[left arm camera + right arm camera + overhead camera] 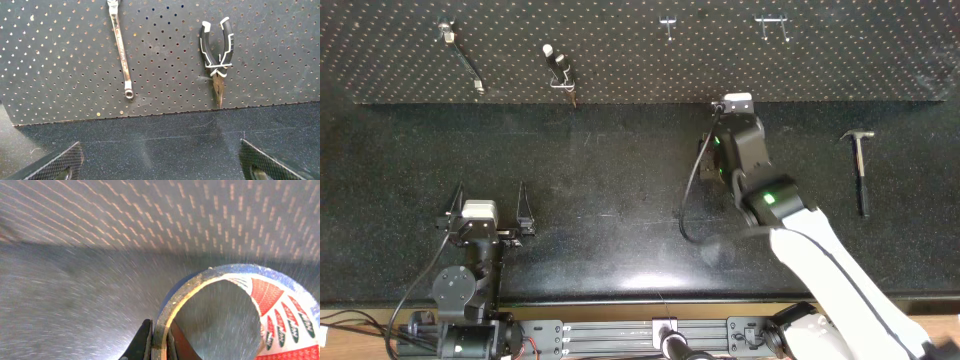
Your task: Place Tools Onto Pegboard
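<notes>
My right gripper (159, 342) is shut on the wall of a tape roll (280, 300), blue-edged with a red and white printed side, one finger outside the ring and one inside. In the top view this gripper (733, 108) sits at the foot of the pegboard (620, 70), right of centre. A wrench (120, 47) and black-and-white pliers (217, 55) hang on the board. A hammer (861, 170) lies on the table at the right. My left gripper (160, 167) stands open near its base, facing the board, with nothing between its fingers.
Two bare metal hooks (667, 25) (772, 26) stick out of the board's upper right part. A black cable (692, 195) loops beside the right arm. The dark tabletop (600, 200) stretches between the arms.
</notes>
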